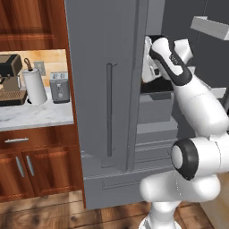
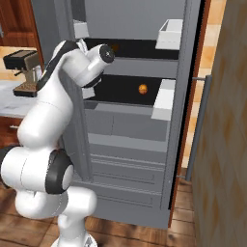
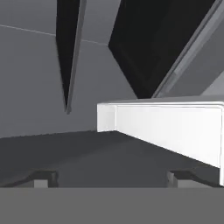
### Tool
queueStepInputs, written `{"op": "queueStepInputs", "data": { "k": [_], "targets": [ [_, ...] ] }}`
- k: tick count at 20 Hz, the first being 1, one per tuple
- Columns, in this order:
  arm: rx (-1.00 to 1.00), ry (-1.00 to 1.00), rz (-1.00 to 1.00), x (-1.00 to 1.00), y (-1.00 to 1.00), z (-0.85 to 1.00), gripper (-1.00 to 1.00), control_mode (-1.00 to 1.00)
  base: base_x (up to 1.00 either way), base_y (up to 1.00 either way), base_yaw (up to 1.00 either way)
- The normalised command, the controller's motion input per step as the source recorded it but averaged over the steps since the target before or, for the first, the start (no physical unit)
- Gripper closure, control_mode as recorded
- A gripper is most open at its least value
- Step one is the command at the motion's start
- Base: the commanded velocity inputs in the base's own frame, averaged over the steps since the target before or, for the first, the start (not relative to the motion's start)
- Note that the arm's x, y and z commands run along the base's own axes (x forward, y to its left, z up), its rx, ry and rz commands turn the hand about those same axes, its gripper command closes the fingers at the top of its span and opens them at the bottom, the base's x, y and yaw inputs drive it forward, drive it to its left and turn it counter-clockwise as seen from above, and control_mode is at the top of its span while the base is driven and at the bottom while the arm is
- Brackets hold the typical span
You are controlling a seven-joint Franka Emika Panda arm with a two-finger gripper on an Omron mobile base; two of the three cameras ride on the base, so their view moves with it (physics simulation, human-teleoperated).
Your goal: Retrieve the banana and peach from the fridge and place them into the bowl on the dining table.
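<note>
fridge: the tall grey fridge [image 2: 130, 135] stands with its right door swung wide, dark shelves and pale drawers showing; in the left base view its left door with a long bar handle [image 1: 108, 109] is partly open.
peach: a small round orange fruit [image 2: 143, 89] sits on the dark middle shelf, toward the right side, just left of a white door bin [image 2: 164, 102].
upper shelf: a faint dark orange spot [image 2: 115, 48] lies on the shelf above; too small and dim to tell what it is.
arm: the white arm reaches up from the base into the fridge opening at the height of the shelves, its wrist bent toward the interior.
gripper: the gripper [image 3: 111, 177] has its two dark tips standing wide apart at the bottom of the hand view, nothing between them.
hand view: past the tips lies a grey surface, then a white bin [image 3: 166, 127] close ahead to the right, with dark gaps of the fridge interior beyond.
wall counter: left of the fridge, a marble counter [image 1: 36, 117] carries a coffee machine [image 1: 11, 80], a paper towel roll [image 1: 34, 86] and a toaster [image 1: 59, 86], over brown wooden cabinets.
</note>
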Motion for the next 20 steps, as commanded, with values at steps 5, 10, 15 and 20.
{"op": "queueStepInputs", "data": {
  "k": [5,10,15,20],
  "targets": [
    [-0.12,-0.05,0.12,-1.0,1.0,-0.15,-1.0,-1.0,0.0,0.0,0.0],
    [-0.1,-0.1,0.1,-1.0,0.87,-0.04,-1.0,-1.0,0.0,0.0,0.0],
    [-0.01,-0.21,-0.08,-0.95,-0.42,0.22,-1.0,-1.0,0.0,0.0,0.0],
    [-0.03,-0.16,-0.14,-0.61,-1.0,0.06,-1.0,-1.0,0.0,0.0,0.0]
  ]
}}
